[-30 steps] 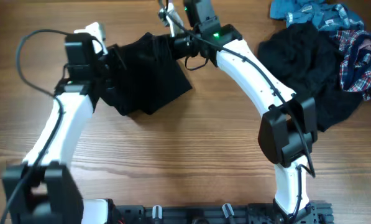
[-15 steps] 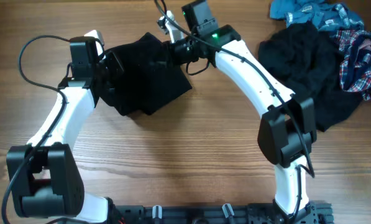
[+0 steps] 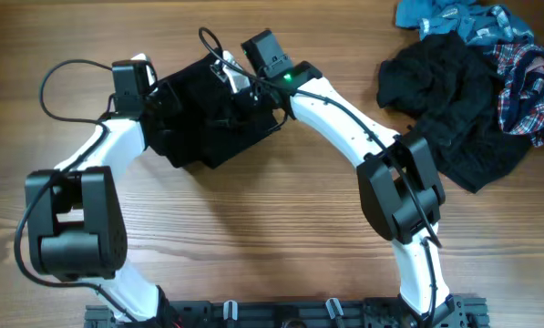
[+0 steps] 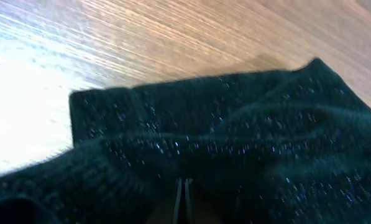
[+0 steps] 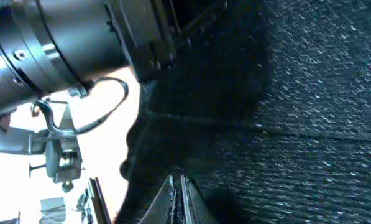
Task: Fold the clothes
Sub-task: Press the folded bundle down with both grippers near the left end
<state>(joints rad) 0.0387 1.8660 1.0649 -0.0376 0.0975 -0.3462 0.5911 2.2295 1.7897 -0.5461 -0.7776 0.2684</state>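
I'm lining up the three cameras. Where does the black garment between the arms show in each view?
Overhead: black garment, upper centre-left.
Left wrist: fills the lower half.
Right wrist: fills right and centre.
Shared landmark: wooden table, clear overhead and in left wrist only.

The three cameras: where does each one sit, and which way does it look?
Overhead: fixed above the table, looking straight down; both white arms, the left gripper, the right gripper, a black garment and a pile of clothes show.
Left wrist: on the left arm, looking along its shut fingertips at the garment lying on the table.
Right wrist: on the right arm, close over the garment; its fingertips show at the bottom.
Shared: all three see the black garment.
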